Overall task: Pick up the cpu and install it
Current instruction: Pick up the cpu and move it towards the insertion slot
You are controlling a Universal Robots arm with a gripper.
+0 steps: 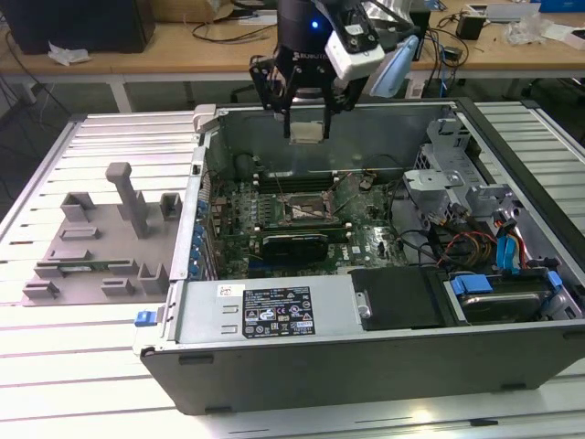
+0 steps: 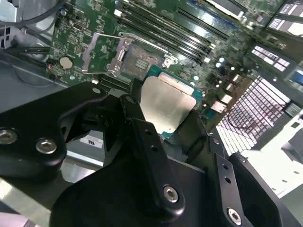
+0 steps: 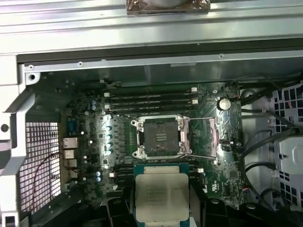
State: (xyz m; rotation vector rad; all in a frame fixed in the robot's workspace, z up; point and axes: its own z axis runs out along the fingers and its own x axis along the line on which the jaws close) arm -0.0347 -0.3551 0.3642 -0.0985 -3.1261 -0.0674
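Observation:
My gripper (image 1: 308,126) hangs over the open computer case (image 1: 274,352), shut on the cpu (image 1: 308,133), a thin square chip with a silvery top plate. Both wrist views show the cpu (image 3: 161,196) (image 2: 166,105) flat between the black fingers (image 2: 138,124). The metal-framed socket (image 1: 308,212) lies on the green motherboard below the cpu. Its frame is swung open and its dark centre is bare (image 3: 161,137) (image 2: 138,60). In the exterior view the cpu is well above the board, near the case's far wall.
A grey fixture tray (image 1: 101,247) lies on the table at the exterior view's left. Inside the case are a long black card (image 1: 292,245), memory slots (image 3: 151,100), a black power supply (image 1: 398,297), a drive cage (image 1: 448,174) and loose cables (image 1: 475,247).

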